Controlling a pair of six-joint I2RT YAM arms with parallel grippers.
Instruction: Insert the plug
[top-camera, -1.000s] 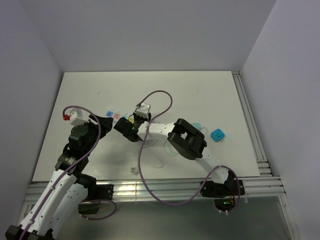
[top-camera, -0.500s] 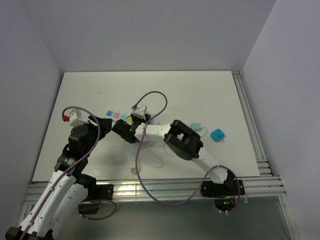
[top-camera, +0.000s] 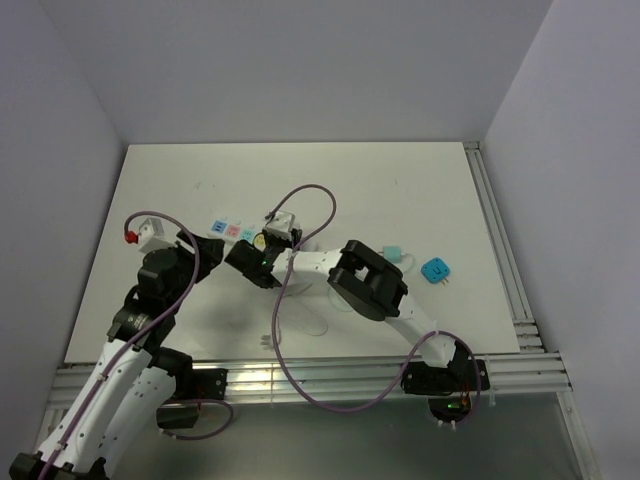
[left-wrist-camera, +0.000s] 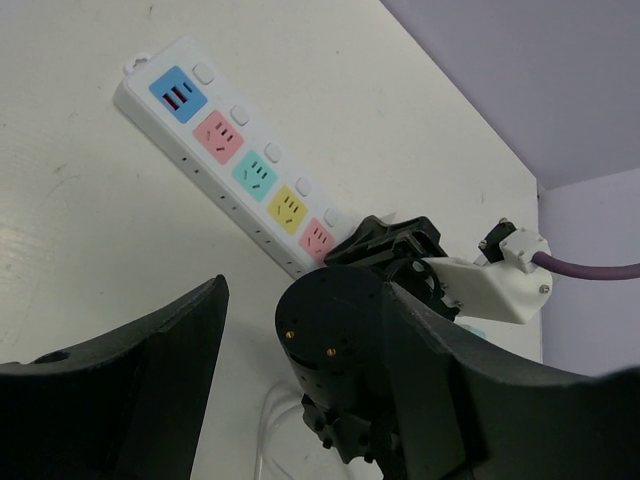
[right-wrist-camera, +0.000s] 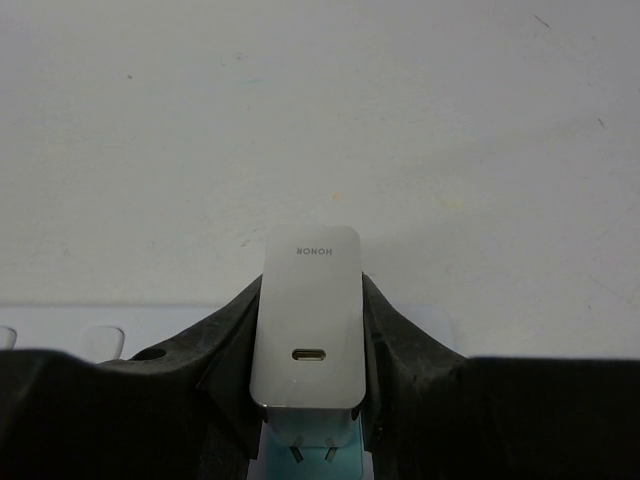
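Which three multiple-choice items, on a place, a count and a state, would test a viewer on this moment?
1. The white charger sits: A in the right gripper; B flat on the table; C hanging by a cable.
2. Coloured sockets showing on the power strip, left wrist view: A three; B five; C eight.
3. The left gripper is: A shut on the strip; B shut on a cable; C open.

A: black fingers clamp both its sides. B: blue, pink, teal, yellow, pink. C: its fingers stand wide apart, gripping nothing.

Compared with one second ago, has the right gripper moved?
Hardly: the right gripper stayed almost in place, holding the plug at the power strip.
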